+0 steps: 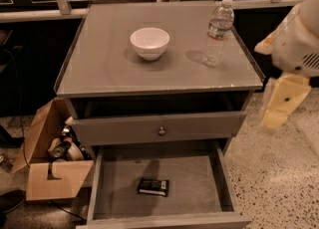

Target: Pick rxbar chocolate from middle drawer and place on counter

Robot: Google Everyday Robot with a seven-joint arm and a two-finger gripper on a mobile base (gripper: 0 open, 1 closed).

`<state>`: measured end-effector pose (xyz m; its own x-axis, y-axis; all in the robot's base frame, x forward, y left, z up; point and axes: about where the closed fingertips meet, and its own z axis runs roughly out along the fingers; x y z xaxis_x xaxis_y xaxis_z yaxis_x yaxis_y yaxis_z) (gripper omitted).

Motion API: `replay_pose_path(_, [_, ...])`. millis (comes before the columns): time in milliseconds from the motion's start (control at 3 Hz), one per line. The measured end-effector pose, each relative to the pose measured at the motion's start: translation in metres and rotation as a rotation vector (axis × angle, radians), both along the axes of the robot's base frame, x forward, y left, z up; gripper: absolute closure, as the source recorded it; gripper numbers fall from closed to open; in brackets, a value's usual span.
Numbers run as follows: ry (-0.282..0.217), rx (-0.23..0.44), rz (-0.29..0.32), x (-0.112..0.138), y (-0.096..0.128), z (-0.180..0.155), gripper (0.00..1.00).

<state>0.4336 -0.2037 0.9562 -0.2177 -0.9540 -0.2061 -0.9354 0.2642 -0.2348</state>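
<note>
Hand [281, 104] hangs right of counter [99, 68]; it is fully open. The rxbar chocolate [153, 186]: likely light, slick; pinch across width.

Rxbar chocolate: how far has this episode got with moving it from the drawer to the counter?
Done: the middle drawer stands open. In hand: nothing; the gripper hangs at the right, beside the cabinet, away from the drawer. Left: reach, grasp, lift, place. The rxbar chocolate lies on the drawer floor, ungrasped, and the counter holds a white bowl and a water bottle, no bar.
</note>
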Motion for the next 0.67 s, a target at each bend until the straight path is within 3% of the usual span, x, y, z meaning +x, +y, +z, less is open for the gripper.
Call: replay_pose_path(667, [0.104, 0.03, 0.051, -0.021, 0.06, -0.077, 0.0])
